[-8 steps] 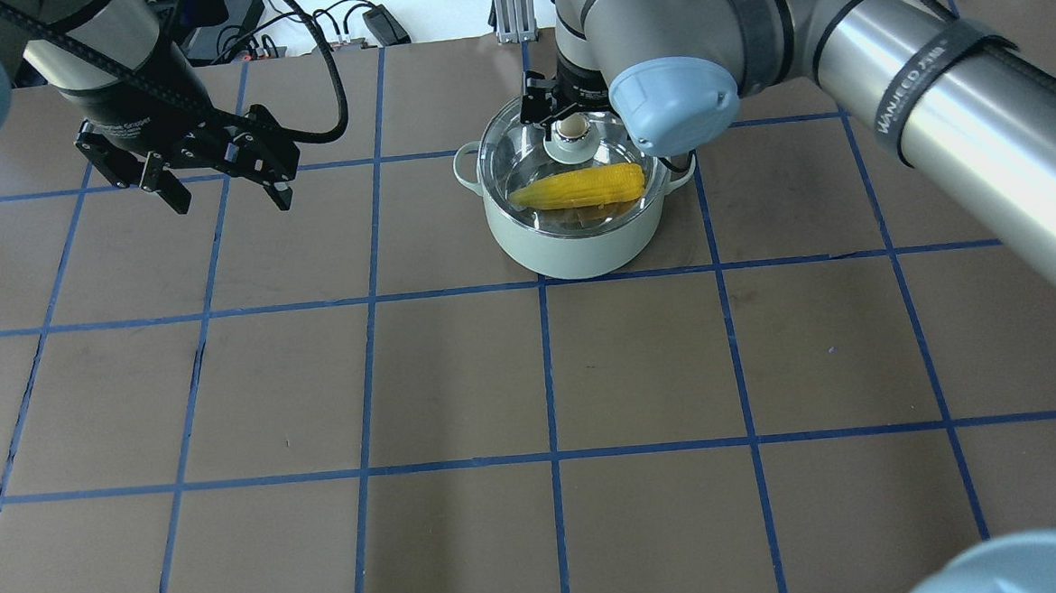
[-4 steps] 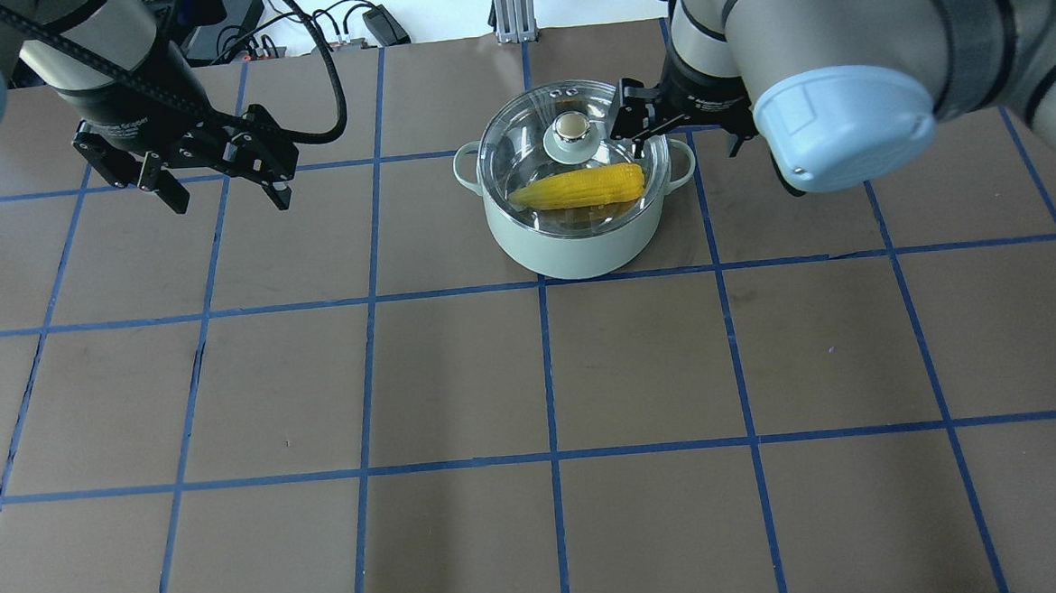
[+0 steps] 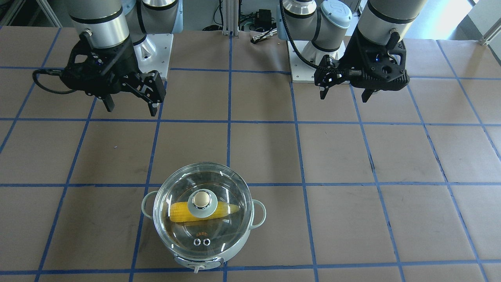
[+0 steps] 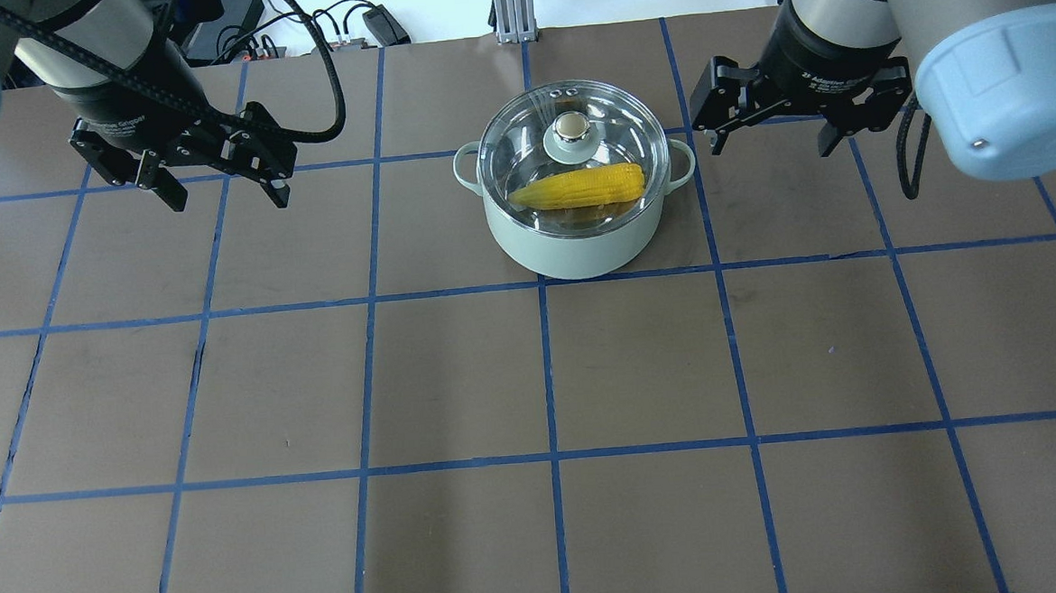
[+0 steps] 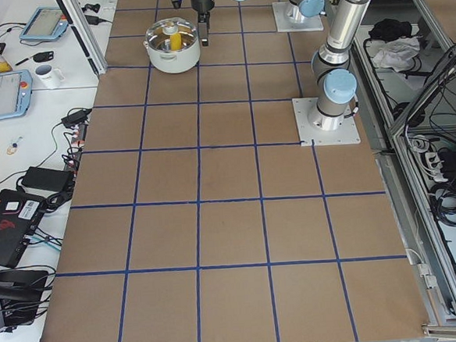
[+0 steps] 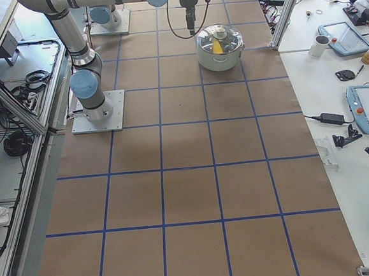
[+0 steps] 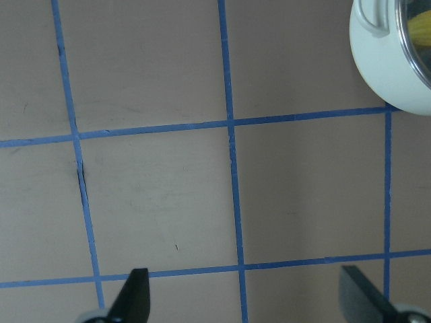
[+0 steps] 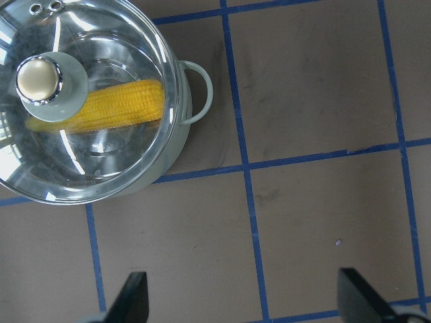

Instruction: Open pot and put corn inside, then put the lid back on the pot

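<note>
The mint-green pot [image 4: 571,249] stands at the table's far middle. The clear glass lid [image 4: 520,143] sits on it, with its knob [image 4: 571,129] up. The yellow corn [image 4: 576,187] lies inside under the glass. My right gripper [image 4: 769,150] is open and empty, raised to the right of the pot. My left gripper [image 4: 229,204] is open and empty, far to the pot's left. The front-facing view shows the pot [image 3: 211,261], lid [image 3: 219,184] and corn [image 3: 178,211]. The right wrist view shows the lid [image 8: 101,67] and corn [image 8: 128,108]. The left wrist view shows the pot's edge [image 7: 384,67].
Cables and power bricks [image 4: 369,20] and an aluminium post [image 4: 508,8] lie beyond the table's far edge. The arm bases [image 3: 156,43] stand at the robot's side. A side bench with tablets and a mug [image 6: 321,44] runs beside the table.
My right gripper has let go of the lid knob and swung away to the right of the pot. The lid stays on the pot. The left arm has barely moved.
</note>
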Motion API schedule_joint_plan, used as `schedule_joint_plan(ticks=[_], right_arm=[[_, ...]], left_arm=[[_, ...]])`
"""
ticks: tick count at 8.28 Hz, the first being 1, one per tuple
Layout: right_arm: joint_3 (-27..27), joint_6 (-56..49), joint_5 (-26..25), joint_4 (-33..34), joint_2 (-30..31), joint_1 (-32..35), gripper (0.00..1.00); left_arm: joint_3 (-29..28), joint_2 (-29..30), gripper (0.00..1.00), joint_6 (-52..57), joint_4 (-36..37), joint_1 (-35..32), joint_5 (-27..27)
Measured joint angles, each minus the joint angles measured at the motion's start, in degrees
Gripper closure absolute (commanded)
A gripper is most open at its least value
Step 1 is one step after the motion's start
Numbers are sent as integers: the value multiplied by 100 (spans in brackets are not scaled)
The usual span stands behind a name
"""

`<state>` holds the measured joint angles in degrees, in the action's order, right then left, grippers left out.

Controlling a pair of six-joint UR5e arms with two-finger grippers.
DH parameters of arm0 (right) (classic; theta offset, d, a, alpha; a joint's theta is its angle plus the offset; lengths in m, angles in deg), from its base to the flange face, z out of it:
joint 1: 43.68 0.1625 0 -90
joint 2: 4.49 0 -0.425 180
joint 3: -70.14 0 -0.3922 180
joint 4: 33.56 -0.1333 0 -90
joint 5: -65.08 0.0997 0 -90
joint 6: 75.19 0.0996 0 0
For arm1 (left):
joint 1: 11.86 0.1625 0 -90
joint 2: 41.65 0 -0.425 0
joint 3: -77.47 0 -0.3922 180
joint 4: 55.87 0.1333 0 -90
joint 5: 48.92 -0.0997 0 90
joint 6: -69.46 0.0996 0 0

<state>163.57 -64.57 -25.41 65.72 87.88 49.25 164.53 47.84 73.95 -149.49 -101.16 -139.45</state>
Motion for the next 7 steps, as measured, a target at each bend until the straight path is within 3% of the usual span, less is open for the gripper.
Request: schedule_joint_plan(ticks=[2, 7], right_arm=[[-15, -177, 100, -365, 206, -67, 0], [-18, -489, 98, -503, 278, -80, 0]], left_arm=[[2, 14, 0, -8, 4, 0, 11], [7, 87, 0, -16, 17, 0, 20]])
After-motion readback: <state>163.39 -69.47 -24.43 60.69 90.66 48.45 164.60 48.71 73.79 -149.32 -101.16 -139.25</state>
